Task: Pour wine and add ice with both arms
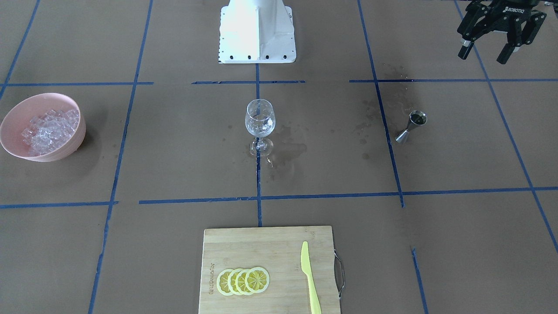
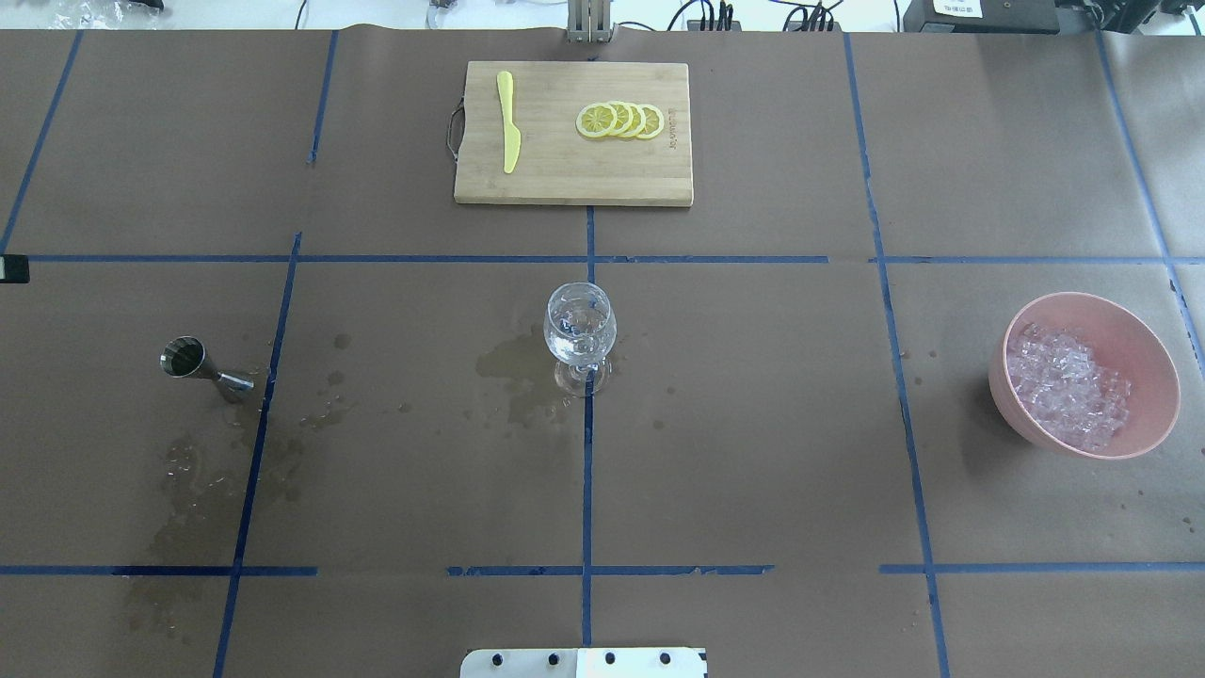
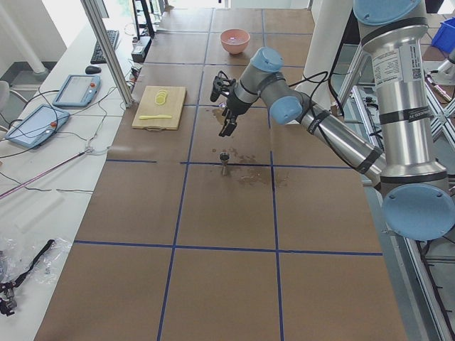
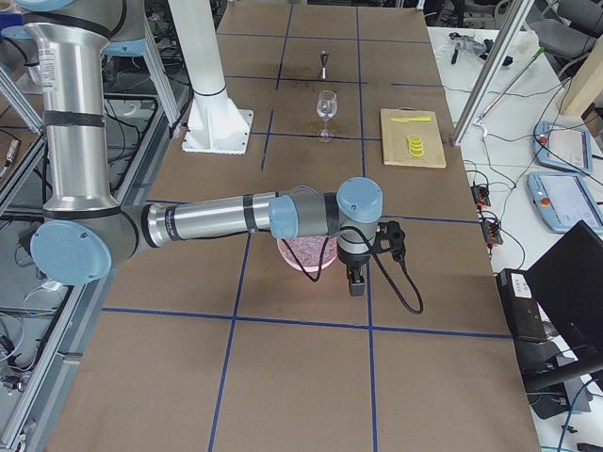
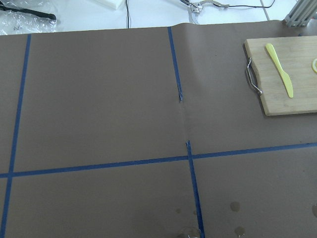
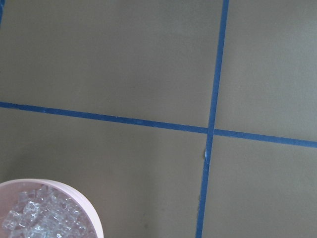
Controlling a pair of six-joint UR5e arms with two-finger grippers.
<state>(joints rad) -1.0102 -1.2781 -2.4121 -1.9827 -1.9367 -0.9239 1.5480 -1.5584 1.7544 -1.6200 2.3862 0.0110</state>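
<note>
While the left gripper (image 1: 484, 54) is hanging with its fingers spread and holding nothing, at one o'clock from the jigger (image 1: 411, 127) in the front-facing view and well apart from it, the wine glass (image 2: 579, 325) is standing upright at the middle of the bench (image 2: 753, 452). Taking the overhead view as a clock around the glass, the jigger is standing at nine o'clock. The pink bowl (image 2: 1134, 344), with the ice (image 2: 1068, 391) heaped in it, is sitting at three o'clock near that view's right edge. The cutting board (image 2: 565, 169) is lying at twelve o'clock, close to the bench's far edge. Wide stretches of brown bench are showing between them, with wet stains (image 2: 513, 367) spreading beside the glass's foot. The right gripper (image 4: 357, 281) is pointing down just beside the bowl's rim; its fingers are spread. Whether the wine is sitting in the glass or the jigger is not showing clearly.
</note>
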